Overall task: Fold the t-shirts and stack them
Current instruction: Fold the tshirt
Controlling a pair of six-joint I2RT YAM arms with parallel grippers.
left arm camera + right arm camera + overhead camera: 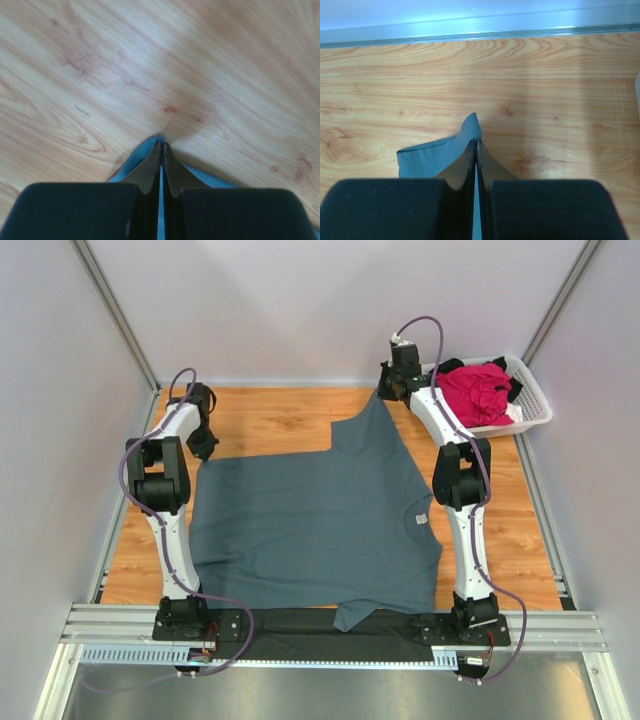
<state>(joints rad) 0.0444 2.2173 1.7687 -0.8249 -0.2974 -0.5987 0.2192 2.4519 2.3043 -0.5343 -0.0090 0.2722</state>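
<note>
The left gripper [161, 146] and right gripper [476, 145] are pinching the flat slate-grey cloth t-shirt [320, 530]; nothing is folded yet; the magenta-pink cloth shirt [475, 390] is lying crumpled.

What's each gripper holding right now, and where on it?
Both hold the blue-grey t-shirt. The left gripper pinches its far hem corner; the right gripper pinches the end of the far sleeve.

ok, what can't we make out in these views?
- Top view: neck label on the blue-grey t-shirt, too small to read.
- Top view: basket contents under the magenta shirt, hidden by the pile.
- Wrist views: cloth inside the left gripper and right gripper, hidden by shut fingers.
</note>
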